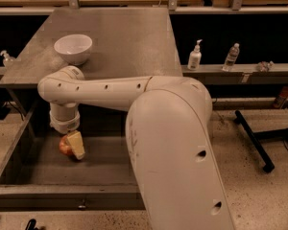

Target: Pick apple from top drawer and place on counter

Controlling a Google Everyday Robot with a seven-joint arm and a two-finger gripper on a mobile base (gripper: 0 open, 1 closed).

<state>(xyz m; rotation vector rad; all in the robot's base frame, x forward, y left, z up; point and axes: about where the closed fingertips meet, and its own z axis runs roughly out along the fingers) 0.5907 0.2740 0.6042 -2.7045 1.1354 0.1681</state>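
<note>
The apple [64, 147], red-orange with a yellowish patch, lies on the floor of the open top drawer [101, 170], towards its left side. My gripper [72, 146] reaches down into the drawer from the white arm and is right at the apple, its pale tip covering the apple's right side. The grey counter [129, 37] stretches away behind and above the drawer. My arm's big white body fills the lower right of the view.
A white bowl [73, 48] stands on the counter's near left part. Bottles [195, 55] stand on a ledge to the right. The drawer's front panel with its knob [81, 206] runs along the bottom. A black stand leg [252, 140] lies on the floor at right.
</note>
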